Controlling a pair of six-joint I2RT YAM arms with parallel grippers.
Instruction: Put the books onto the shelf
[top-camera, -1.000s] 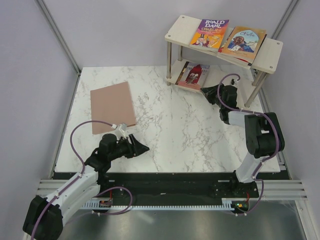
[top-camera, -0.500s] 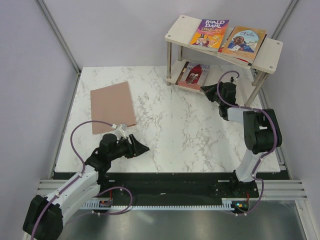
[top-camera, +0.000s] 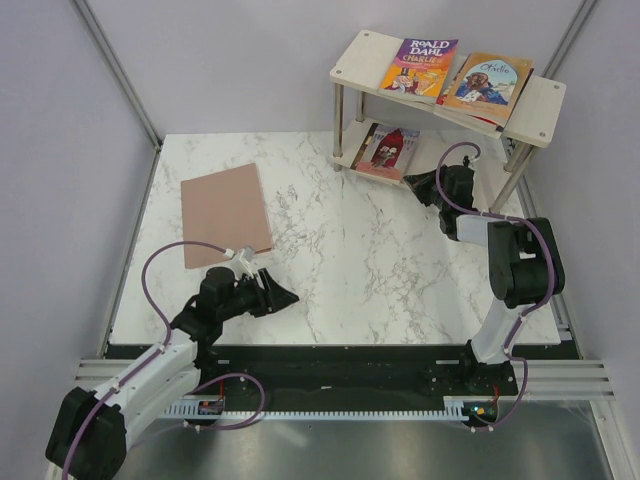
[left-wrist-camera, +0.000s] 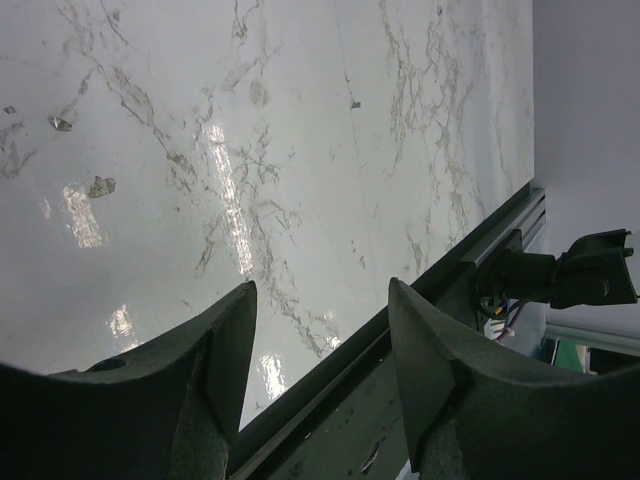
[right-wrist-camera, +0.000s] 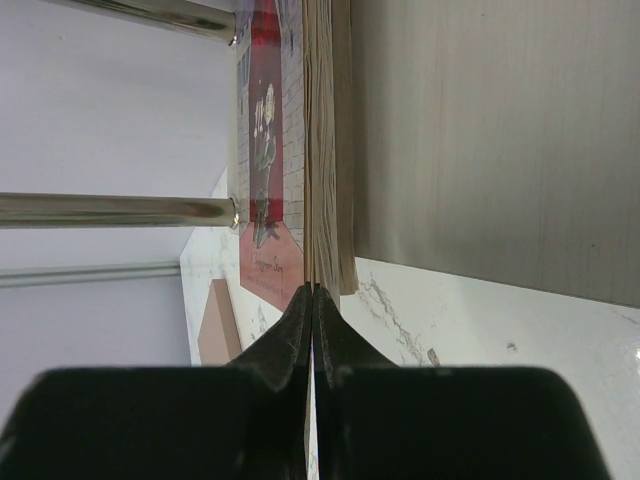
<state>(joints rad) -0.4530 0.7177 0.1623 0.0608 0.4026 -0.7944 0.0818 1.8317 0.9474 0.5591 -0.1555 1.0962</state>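
While the right gripper (top-camera: 409, 181), jaws pressed together, noses the red book (top-camera: 388, 148) on the shelf (top-camera: 352, 62), the brown book (top-camera: 226, 213) lies lengthwise near-to-far by the table (top-camera: 350, 260) left edge, nearest the half-open, empty left gripper (top-camera: 287, 297).

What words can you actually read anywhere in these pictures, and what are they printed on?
"ROALD DAHL", with "CHARLIE" below it: cover of the purple-orange book on the top board of the shelf.
"Othello": cover of the orange book beside it, small, only just legible.
red book on the lower board: print too small to read in any view.
brown book on the table: no text shows.
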